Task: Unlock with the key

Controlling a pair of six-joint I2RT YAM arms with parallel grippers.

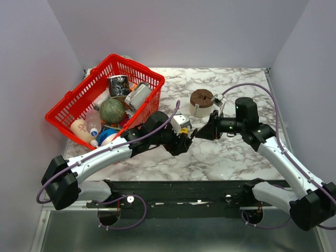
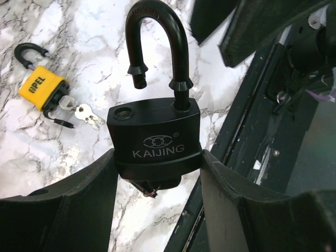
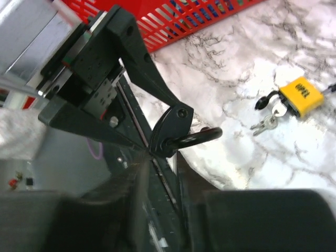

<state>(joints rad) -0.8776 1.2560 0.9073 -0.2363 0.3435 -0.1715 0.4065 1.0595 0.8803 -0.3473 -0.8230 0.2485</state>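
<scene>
My left gripper [image 2: 157, 155] is shut on the body of a black padlock [image 2: 156, 137] marked KAIJING, held above the table near its front edge. The shackle [image 2: 157, 37] stands raised, with its free end out of its hole. Under the padlock a bit of the key [image 2: 148, 190] with its small ring pokes out; the rest is hidden. My right gripper [image 3: 164, 163] faces the padlock from the shackle side, close to it. Its fingers [image 2: 210, 16] stand a narrow gap apart with nothing between them. In the top view the two grippers [image 1: 184, 140] [image 1: 198, 132] meet at the table's middle.
A yellow padlock [image 2: 44, 88] with an open shackle and its own bunch of small keys [image 2: 84, 113] lies on the marble beside the left gripper. A red basket [image 1: 68, 107] full of objects stands at the back left. A brown roll [image 1: 201, 100] sits behind the grippers. The black base rail [image 1: 178, 189] runs along the near edge.
</scene>
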